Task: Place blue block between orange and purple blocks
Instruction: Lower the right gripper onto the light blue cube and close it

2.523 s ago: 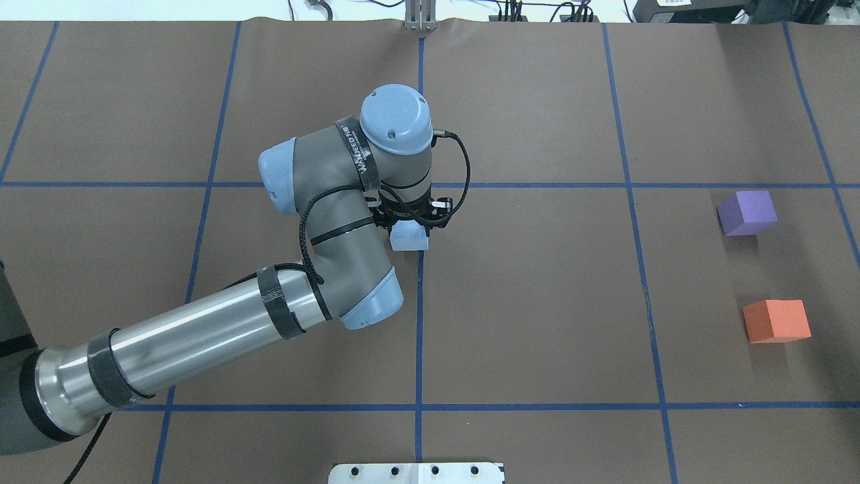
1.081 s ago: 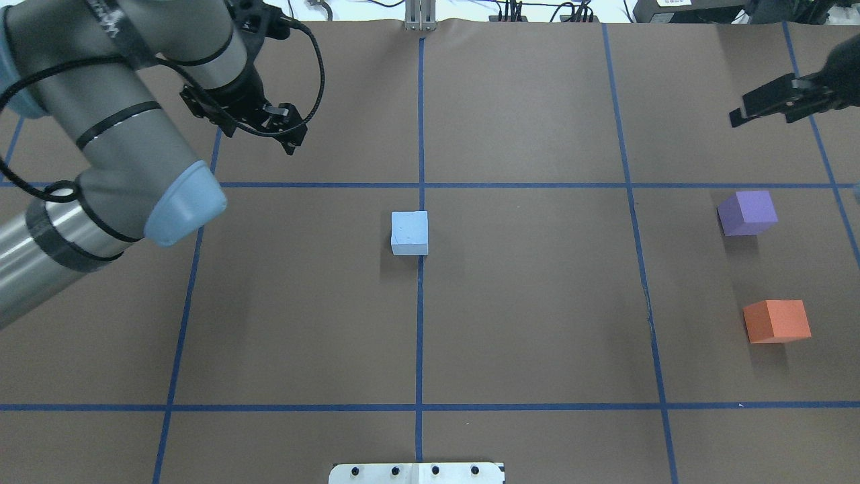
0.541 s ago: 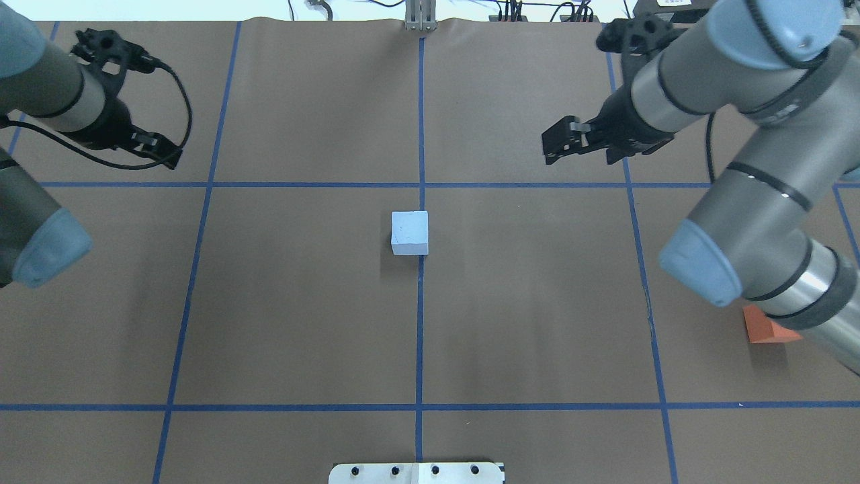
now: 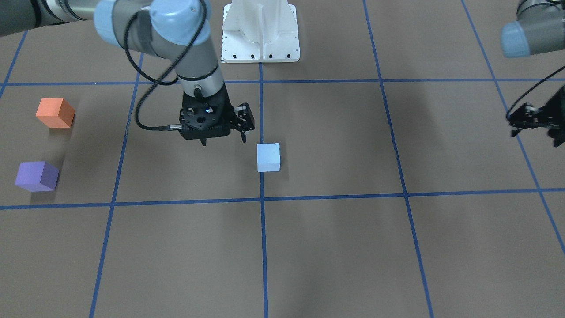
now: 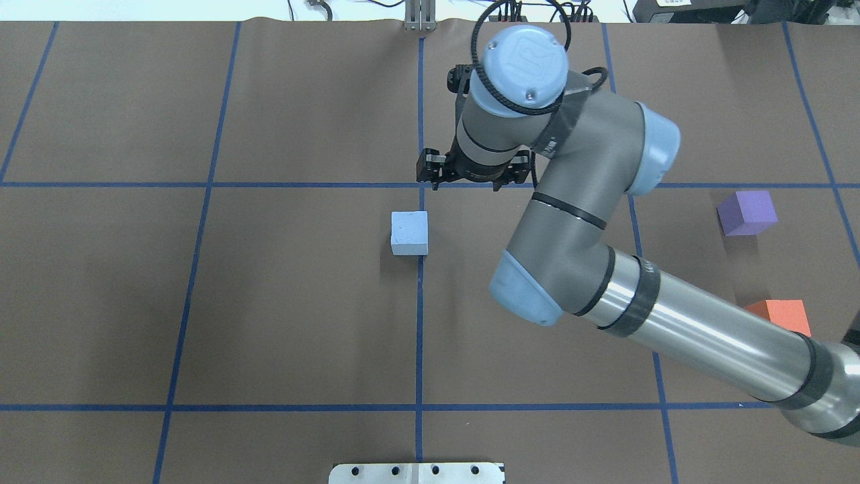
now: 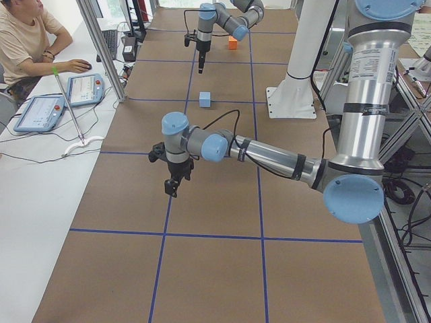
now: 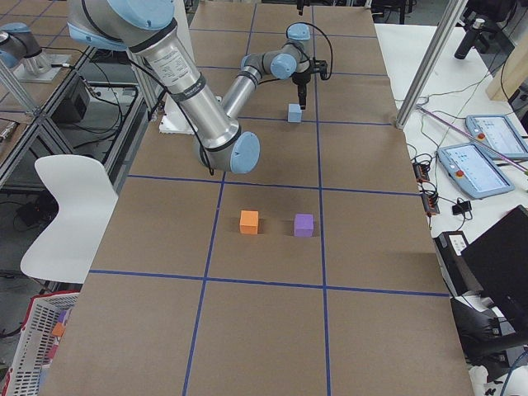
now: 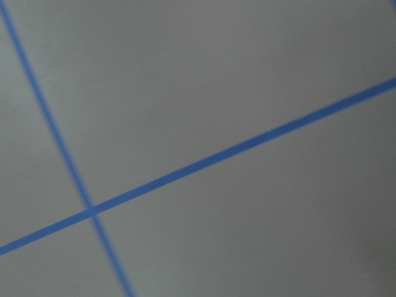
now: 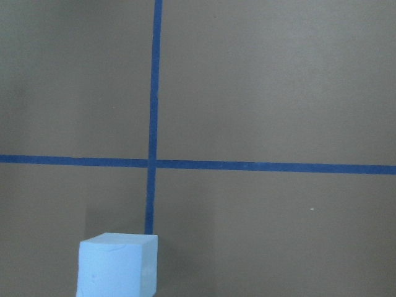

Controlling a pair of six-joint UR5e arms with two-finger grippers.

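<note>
The light blue block (image 5: 410, 232) sits alone on the brown table at the centre grid line; it also shows in the front view (image 4: 269, 157) and at the bottom of the right wrist view (image 9: 117, 265). The purple block (image 5: 747, 212) and the orange block (image 5: 779, 314) sit far right with a gap between them; my right arm covers part of the orange one. My right gripper (image 4: 223, 139) is open and empty, hovering just right of and beyond the blue block. My left gripper (image 4: 535, 137) is open and empty, far off to the left.
The white robot base plate (image 4: 260, 31) stands at the near middle edge of the table. Blue tape lines (image 5: 420, 323) divide the table into squares. An operator (image 6: 27, 40) and tablets (image 6: 87, 87) sit beyond the far edge.
My left gripper let go of the blue block and withdrew left, out of the overhead view. My right arm swung in from the right and now hovers close to the blue block.
</note>
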